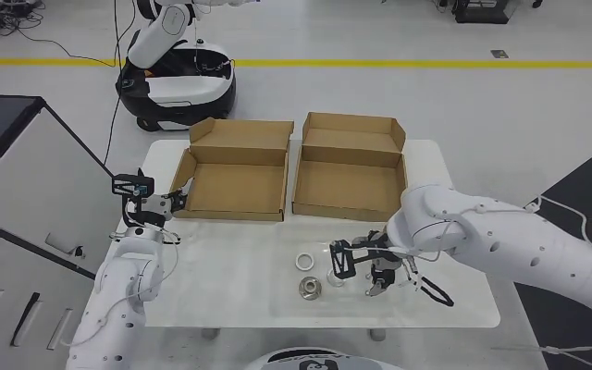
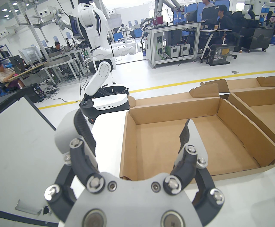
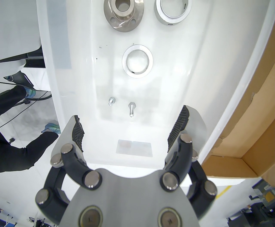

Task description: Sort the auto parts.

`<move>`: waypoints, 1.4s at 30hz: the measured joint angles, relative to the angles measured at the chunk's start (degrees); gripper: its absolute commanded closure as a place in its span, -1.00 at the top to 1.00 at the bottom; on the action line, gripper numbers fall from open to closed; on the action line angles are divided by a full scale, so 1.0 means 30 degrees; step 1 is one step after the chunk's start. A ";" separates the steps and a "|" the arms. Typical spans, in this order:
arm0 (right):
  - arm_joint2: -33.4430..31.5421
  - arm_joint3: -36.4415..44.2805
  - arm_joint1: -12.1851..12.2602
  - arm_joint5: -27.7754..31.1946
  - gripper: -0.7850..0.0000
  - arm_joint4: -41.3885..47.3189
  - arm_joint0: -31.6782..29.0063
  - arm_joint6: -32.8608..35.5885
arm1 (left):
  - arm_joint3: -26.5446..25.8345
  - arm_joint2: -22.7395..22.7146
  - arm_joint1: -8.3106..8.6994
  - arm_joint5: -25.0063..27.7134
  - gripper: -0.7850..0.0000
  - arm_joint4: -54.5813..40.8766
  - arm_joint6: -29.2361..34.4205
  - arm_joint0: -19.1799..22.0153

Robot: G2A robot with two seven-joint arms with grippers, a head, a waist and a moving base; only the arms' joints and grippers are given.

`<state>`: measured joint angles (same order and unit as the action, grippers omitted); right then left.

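Note:
Near the table's front edge lie a steel flange (image 1: 309,288) (image 3: 123,13), a white ring (image 1: 302,260) (image 3: 173,10) and a second ring (image 1: 335,277) (image 3: 137,61). Two small bolts (image 3: 111,100) (image 3: 131,108) lie just ahead of my right gripper (image 1: 340,261) (image 3: 131,115), which hangs open above the table with nothing between its fingers. My left gripper (image 1: 176,199) (image 2: 133,118) stands open and holds nothing, at the left front corner of the left cardboard box (image 1: 231,190) (image 2: 193,137). The right box (image 1: 350,190) (image 2: 257,98) stands beside it; both boxes hold nothing.
Both box lids are folded back at the far side. A small clear label (image 3: 134,148) lies flat on the table under my right gripper. Another white robot (image 1: 176,65) is parked beyond the table's far left corner. A light grey panel (image 1: 37,157) borders the left side.

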<state>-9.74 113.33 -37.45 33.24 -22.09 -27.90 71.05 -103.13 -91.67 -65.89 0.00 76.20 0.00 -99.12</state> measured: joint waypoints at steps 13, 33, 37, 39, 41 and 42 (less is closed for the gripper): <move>0.0000 -0.0386 0.0120 -0.0162 1.00 -0.0616 -0.0738 0.0161 | 0.0000 0.0000 0.0000 0.0000 1.00 0.0000 0.0000 0.0000; 0.0000 -0.0676 0.0209 -0.0290 0.50 -0.0971 -0.1569 0.0289 | 0.0000 0.0000 0.0000 0.0000 1.00 0.0000 0.0000 0.0000; 0.0000 -0.0959 0.0134 -0.0219 0.47 -0.1145 -0.1679 0.0218 | 0.0000 0.0000 0.0000 0.0000 1.00 0.0000 0.0000 0.0000; 0.0000 -0.1093 0.0083 -0.0162 0.41 -0.1262 -0.1696 0.0160 | 0.0000 0.0000 0.0000 0.0000 1.00 0.0000 0.0000 0.0000; 0.0000 -0.1202 0.0036 -0.0113 0.39 -0.1311 -0.1680 0.0110 | 0.0000 0.0000 0.0000 0.0000 1.00 0.0000 0.0000 0.0000; 0.0000 -0.1257 0.0004 -0.0087 0.40 -0.1321 -0.1654 0.0085 | 0.0000 0.0000 0.0000 0.0000 1.00 0.0000 0.0000 0.0000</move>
<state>-9.74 109.56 -37.44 32.98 -26.05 -32.86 71.31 -103.13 -91.67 -65.89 0.00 76.20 0.00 -99.12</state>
